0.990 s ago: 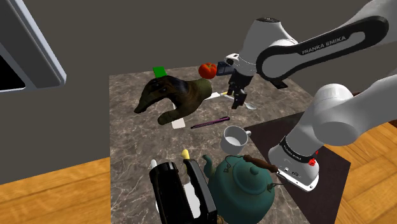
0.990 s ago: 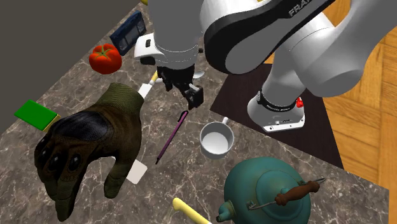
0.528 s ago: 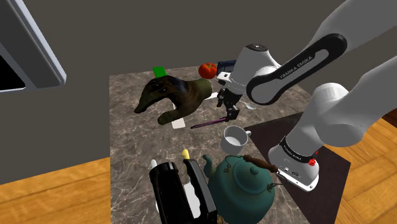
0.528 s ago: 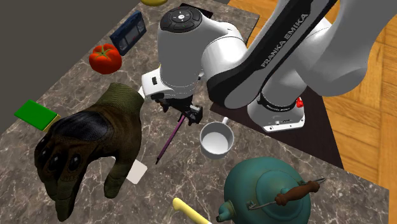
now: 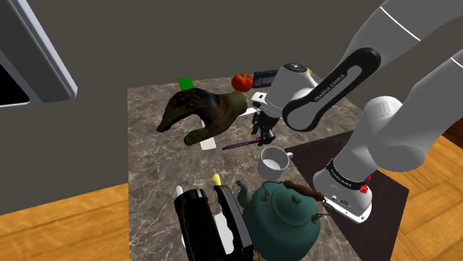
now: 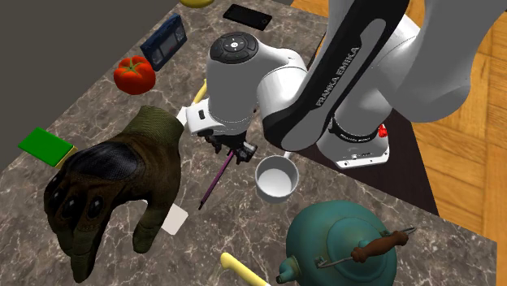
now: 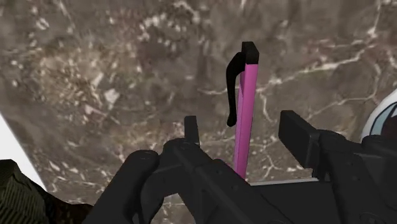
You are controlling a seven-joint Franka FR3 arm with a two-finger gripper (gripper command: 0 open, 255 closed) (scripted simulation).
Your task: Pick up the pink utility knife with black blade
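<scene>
The black gripper [image 5: 264, 136] of a white Franka arm [image 5: 319, 96] hangs low over a brown marbled tabletop [image 5: 152, 167], its jaws apart and straddling one end of a slim pink utility knife [image 5: 243, 143] with a black clip. In the wrist view, the knife [image 7: 245, 108] lies flat on the tabletop [image 7: 95, 63] and runs straight out between the two fingers [image 7: 192, 130]. Stone shows on both sides of it, so neither finger touches it. The knife sits near the middle of the tabletop, between a large dark olive glove [image 5: 202, 111] and a white cup [image 5: 273, 162] that stands just beside the gripper. In the second exterior view the gripper [image 6: 237, 154] is over the end of the knife [image 6: 211, 185] nearer the cup [image 6: 276, 177], while the knife's other end stops near a white card [image 6: 174, 219] lying by the fingers of the glove [image 6: 114, 183]. A red tomato [image 6: 133, 75] and a green block [image 6: 46, 146] lie toward the tabletop's far edge as the shoulder view shows it. A teal kettle [image 6: 345, 244] with a brown handle stands past the cup, toward the near edge.
</scene>
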